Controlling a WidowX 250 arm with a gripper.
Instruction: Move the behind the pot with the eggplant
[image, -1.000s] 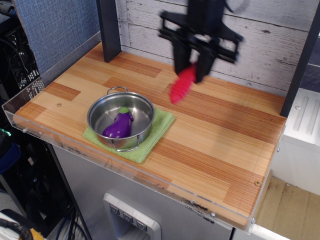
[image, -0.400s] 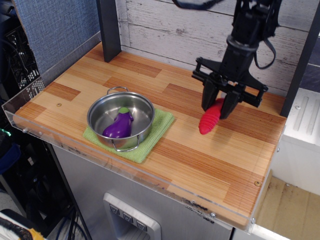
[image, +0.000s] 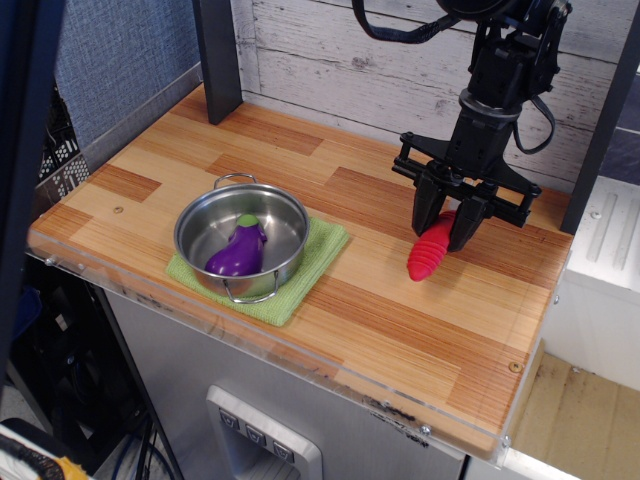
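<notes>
On the wooden table (image: 250, 150), which is the largest item in view, a green cloth (image: 322, 250) lies at about 8 o'clock from centre, and the pot (image: 241, 240) stands on it. The eggplant (image: 238, 250) lies inside the pot, stem cap toward 12 o'clock. At about 3 o'clock from the pot, well apart from it, the gripper (image: 448, 232) is lowered over a red ribbed object (image: 429, 254); the jaws are set narrowly around its upper end, while its lower end appears to rest on the table. The object is still clamped. The task is judged incomplete: the red object is beside the pot, not behind it at 12 o'clock. No brands, labels or legible writing are seen.
</notes>
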